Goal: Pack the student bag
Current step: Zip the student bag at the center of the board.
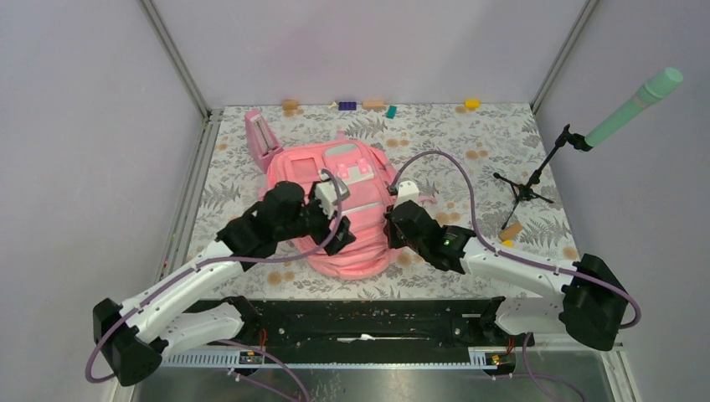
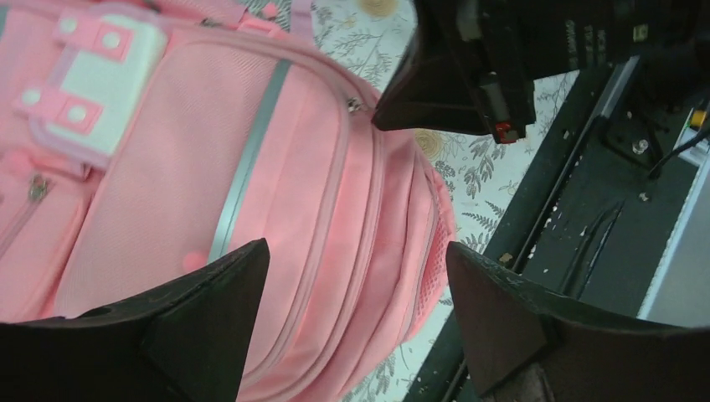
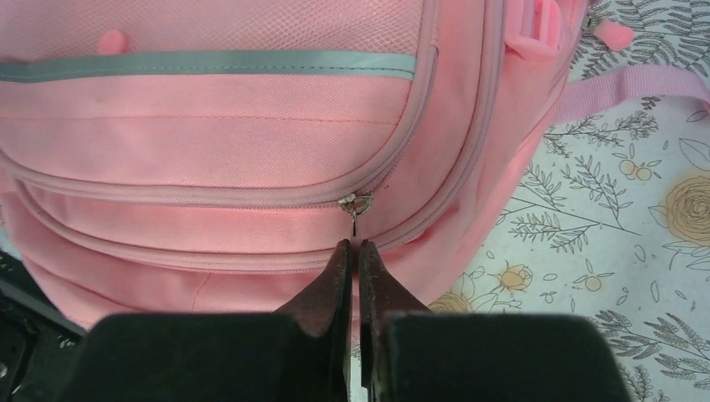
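Student bag zipper pull sits pinched in right jaws; left jaws gape.

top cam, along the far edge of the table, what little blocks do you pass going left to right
tan block -> purple block -> peach block -> teal block -> yellow block

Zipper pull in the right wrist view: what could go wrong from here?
The right hand pinches only the tip of the thin zipper pull, so it may slip free when tugged. The left hand is open, not gripping the student bag; the soft bag could drag along instead of unzipping.
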Motion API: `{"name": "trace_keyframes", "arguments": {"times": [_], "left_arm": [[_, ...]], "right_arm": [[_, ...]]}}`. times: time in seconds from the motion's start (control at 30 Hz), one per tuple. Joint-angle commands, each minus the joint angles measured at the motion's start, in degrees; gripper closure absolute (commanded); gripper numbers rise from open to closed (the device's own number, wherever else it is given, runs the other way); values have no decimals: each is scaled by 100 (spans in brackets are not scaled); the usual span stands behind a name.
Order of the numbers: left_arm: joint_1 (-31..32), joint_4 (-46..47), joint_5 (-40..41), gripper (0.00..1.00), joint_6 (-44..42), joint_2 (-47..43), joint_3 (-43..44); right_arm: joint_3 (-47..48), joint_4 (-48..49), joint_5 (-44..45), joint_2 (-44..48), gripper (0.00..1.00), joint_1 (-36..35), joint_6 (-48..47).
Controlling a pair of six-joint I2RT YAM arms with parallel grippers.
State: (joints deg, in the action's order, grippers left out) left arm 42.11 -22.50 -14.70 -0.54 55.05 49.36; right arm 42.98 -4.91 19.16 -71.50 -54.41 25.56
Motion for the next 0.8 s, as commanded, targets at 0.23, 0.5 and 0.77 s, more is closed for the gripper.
{"name": "trace_keyframes", "arguments": {"times": [0.23,0.5,0.77], "left_arm": [[776,1316,484,13,-1362,845,-103],[1047,1377,770,27,-1588,1714,272],[1185,1899,1197,39,-1672,1994,171]], "right_arm": [[-369,282,-694,639,100,18,264],[-608,289,-741,1026,100,18,317],[-748,287,-714,1156,100,18,445]]}}
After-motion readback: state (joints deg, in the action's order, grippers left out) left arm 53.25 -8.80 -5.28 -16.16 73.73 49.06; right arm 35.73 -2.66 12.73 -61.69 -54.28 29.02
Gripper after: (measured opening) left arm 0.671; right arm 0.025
